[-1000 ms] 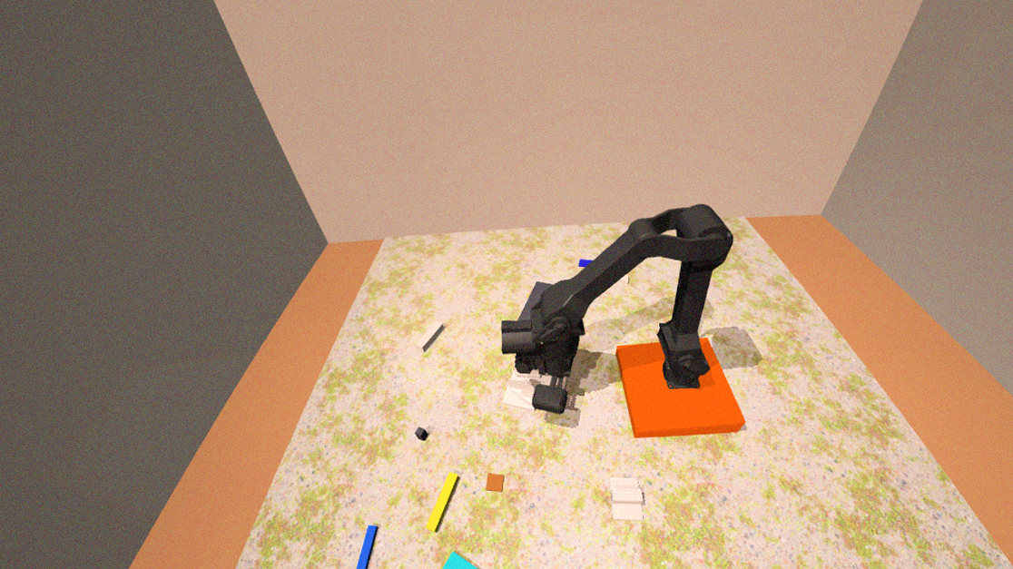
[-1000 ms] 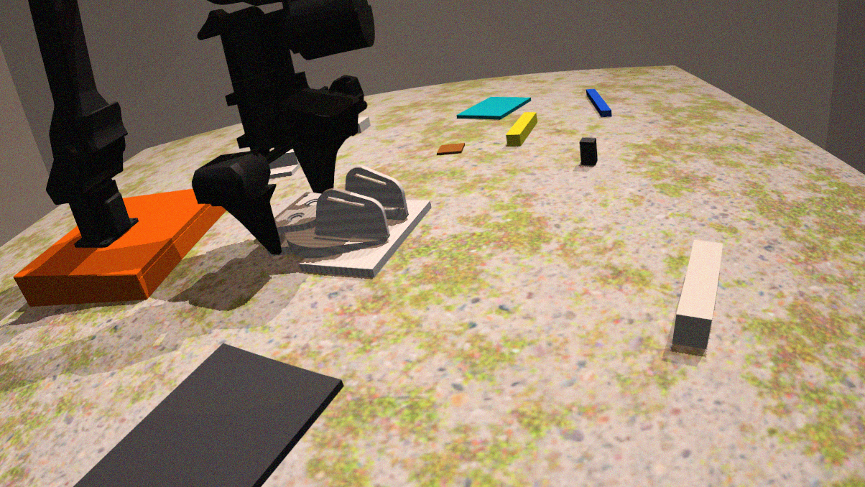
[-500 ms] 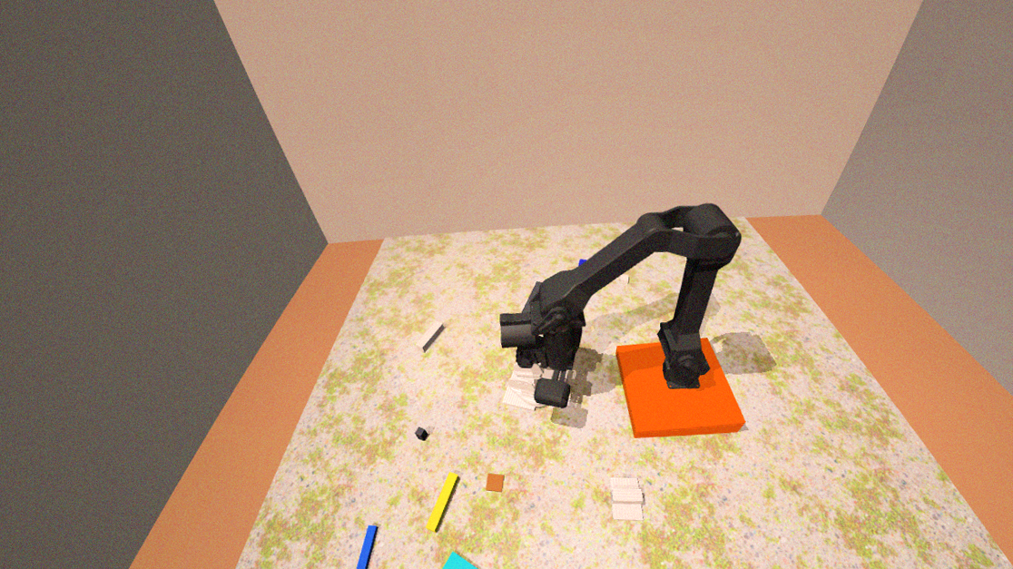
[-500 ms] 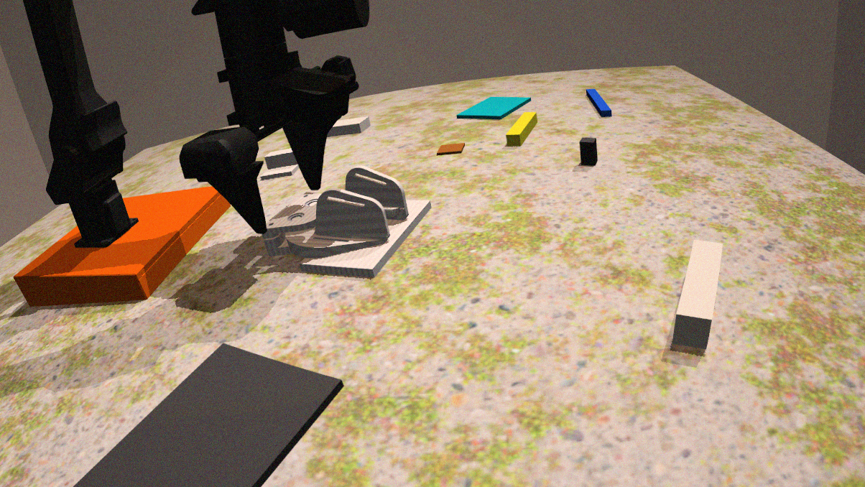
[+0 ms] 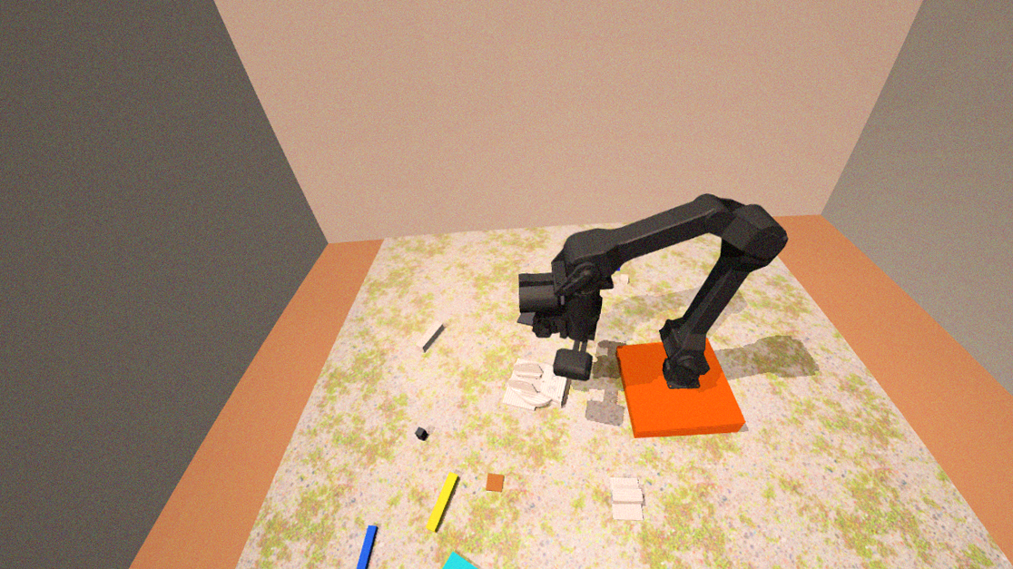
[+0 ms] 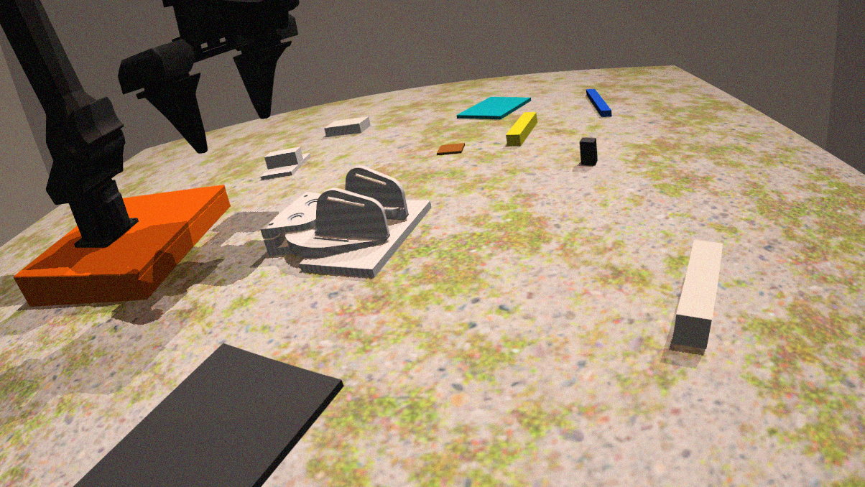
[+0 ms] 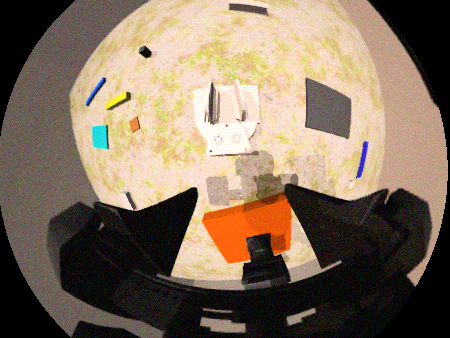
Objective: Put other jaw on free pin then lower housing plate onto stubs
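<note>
The pale base (image 5: pixel 517 397) (image 6: pixel 417 211) (image 7: pixel 199 95) lies on the patterned mat. Two upright jaws, the near one (image 6: pixel 348 218) (image 7: pixel 241 102) and the far one (image 6: pixel 378 190) (image 7: pixel 212 105) in the exterior view, stand apart and roughly parallel on it. The housing plate (image 6: pixel 278 224) (image 7: pixel 227 146) lies over their rear ends, looks level, and shows two round stub openings. The gear teeth and pins are hidden beneath it. My gripper (image 6: pixel 233 133) (image 7: pixel 242 190) is open and empty, well above and behind the plate, touching nothing.
An orange block (image 5: pixel 688 412) (image 6: pixel 205 199) (image 7: pixel 225 225) carries the arm's foot behind the assembly. A dark flat plate (image 6: pixel 223 417) (image 7: pixel 327 110) lies to one side. A cream bar (image 5: pixel 433 337) (image 6: pixel 702 278), a black block (image 5: pixel 421 433) (image 6: pixel 588 151) and a yellow bar (image 5: pixel 442 501) (image 6: pixel 521 128) lie farther out.
</note>
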Motion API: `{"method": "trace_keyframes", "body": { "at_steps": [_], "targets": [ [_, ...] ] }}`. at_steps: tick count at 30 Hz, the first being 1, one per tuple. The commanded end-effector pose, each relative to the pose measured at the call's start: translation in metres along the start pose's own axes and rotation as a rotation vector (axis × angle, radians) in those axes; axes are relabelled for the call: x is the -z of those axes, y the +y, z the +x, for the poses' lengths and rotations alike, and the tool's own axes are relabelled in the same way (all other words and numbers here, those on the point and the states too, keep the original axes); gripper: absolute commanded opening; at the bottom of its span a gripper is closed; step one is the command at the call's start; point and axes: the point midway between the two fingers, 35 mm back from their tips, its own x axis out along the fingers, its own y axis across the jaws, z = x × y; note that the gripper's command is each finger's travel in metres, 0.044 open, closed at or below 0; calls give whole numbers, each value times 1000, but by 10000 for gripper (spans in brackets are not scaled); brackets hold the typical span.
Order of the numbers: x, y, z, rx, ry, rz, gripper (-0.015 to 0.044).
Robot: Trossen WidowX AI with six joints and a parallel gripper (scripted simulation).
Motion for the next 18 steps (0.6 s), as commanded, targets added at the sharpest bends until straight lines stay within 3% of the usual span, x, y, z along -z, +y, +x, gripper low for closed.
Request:
{"method": "trace_keyframes", "body": {
  "at_steps": [1,18],
  "targets": [
    [19,-6,-18,-5,-4,-3,440],
    [20,-6,-19,-5,-4,-3,440]
  ]
}}
